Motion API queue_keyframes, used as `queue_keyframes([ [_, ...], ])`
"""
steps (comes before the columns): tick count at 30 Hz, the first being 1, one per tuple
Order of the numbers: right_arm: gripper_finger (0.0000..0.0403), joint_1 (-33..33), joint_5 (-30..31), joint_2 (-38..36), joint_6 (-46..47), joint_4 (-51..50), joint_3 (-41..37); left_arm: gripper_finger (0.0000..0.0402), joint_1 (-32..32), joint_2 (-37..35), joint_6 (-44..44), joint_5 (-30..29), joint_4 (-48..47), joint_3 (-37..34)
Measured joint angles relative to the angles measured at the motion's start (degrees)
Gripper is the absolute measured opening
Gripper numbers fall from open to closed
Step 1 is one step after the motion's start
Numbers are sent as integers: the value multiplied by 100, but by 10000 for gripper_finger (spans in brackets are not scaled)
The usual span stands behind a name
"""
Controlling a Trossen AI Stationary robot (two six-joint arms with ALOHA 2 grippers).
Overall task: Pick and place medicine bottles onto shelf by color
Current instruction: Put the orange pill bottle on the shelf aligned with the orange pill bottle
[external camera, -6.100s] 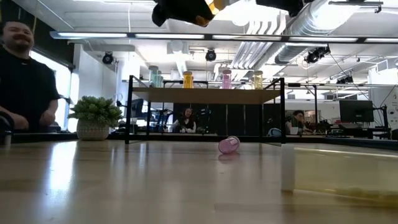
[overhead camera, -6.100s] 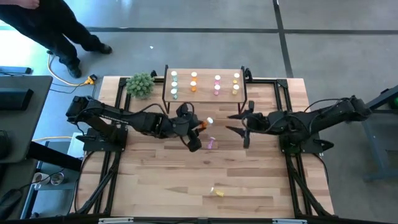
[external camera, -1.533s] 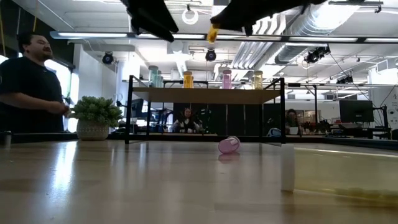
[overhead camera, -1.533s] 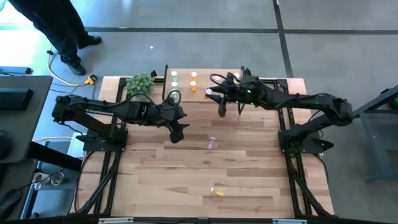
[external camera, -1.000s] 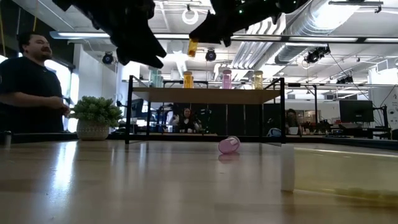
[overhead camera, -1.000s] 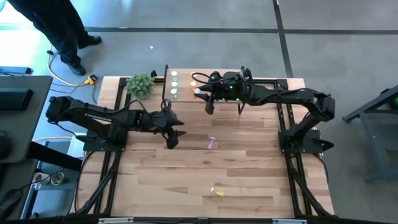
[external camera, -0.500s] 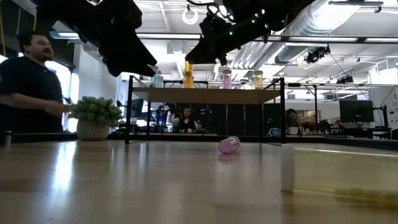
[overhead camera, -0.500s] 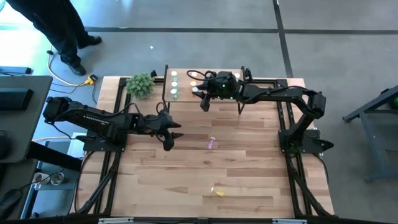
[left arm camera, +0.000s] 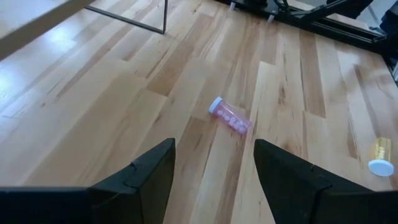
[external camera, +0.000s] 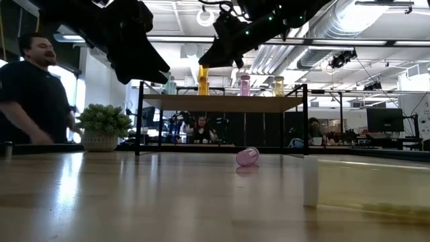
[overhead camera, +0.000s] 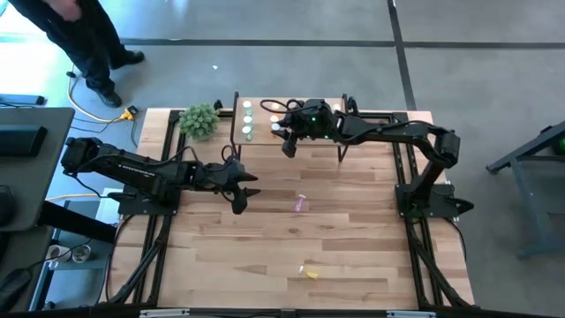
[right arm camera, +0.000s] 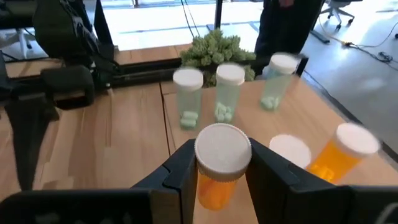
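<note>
Orange bottle (right arm camera: pixel 222 167): clamped upright between the fingers of the right gripper (overhead camera: pixel 284 134), white cap up, held over the front part of the shelf (overhead camera: pixel 346 135); in the low view it hangs just above the shelf board, and whether it touches the board I cannot tell.
Shelf: stands at the far edge of the table (overhead camera: pixel 353 247), near the middle of that edge, beside the plant (overhead camera: pixel 199 120).
Green bottles (right arm camera: pixel 188 98): three upright in a row on the shelf's left end, nearest the plant.
Other orange bottles (right arm camera: pixel 339 155): at least one more stands on the shelf beside the held one, in the right wrist view.
Pink bottle (left arm camera: pixel 230 116): lying on its side on the tabletop, about mid-table, well apart from both arms.
Yellow bottle (overhead camera: pixel 309 272): lying on its side near the table's near edge.
Left gripper (overhead camera: pixel 242 190): hovers over the left-centre of the table, fingers apart and holding nothing; the pink bottle lies ahead of it.
Right arm: reaches from the right edge across to the shelf.
Person (external camera: pixel 32 94): in dark clothes, stands beyond the table's far left corner.
</note>
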Motion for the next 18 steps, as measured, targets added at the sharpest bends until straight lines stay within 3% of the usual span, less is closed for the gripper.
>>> queue_keyframes([
  [18,103,0,2,398,-71,-211,147,207,4,2,-2,-2,25,0],
])
